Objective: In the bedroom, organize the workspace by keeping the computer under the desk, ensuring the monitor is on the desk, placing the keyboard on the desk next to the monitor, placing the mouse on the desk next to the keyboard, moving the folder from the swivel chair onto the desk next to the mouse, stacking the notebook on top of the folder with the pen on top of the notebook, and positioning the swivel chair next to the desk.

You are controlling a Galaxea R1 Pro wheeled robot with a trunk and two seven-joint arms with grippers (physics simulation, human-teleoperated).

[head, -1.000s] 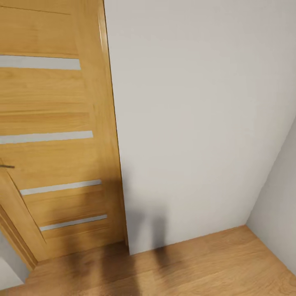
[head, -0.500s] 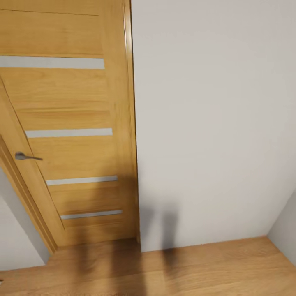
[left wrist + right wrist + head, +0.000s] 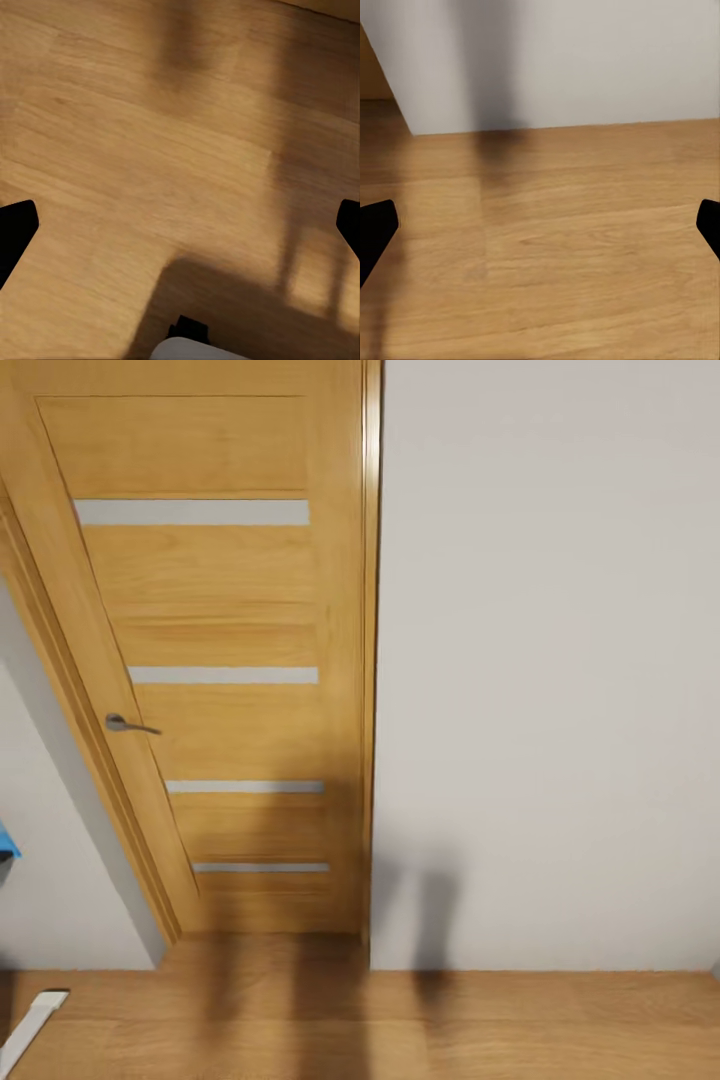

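Observation:
I am facing a corner of the bedroom: an oak door (image 3: 225,660) with frosted strips and a grey handle (image 3: 128,724), set beside a pale grey wall (image 3: 550,660). Oak plank floor (image 3: 400,1025) runs along the bottom of the head view. My left gripper (image 3: 180,225) hangs open over bare floor planks, its black fingertips (image 3: 15,229) far apart. My right gripper (image 3: 540,225) is open too, fingertips (image 3: 375,225) wide apart, pointing at the floor where it meets the grey wall (image 3: 570,60).
At the head view's left edge a small bright blue corner (image 3: 6,842) and a white slanted piece (image 3: 30,1025) near the floor peek in; I cannot tell what they are. A pale rounded part with a black bit (image 3: 191,345) shows in the left wrist view.
The head view has swung left: the door now sits further right in the picture, and the blue corner and the white piece have come into view.

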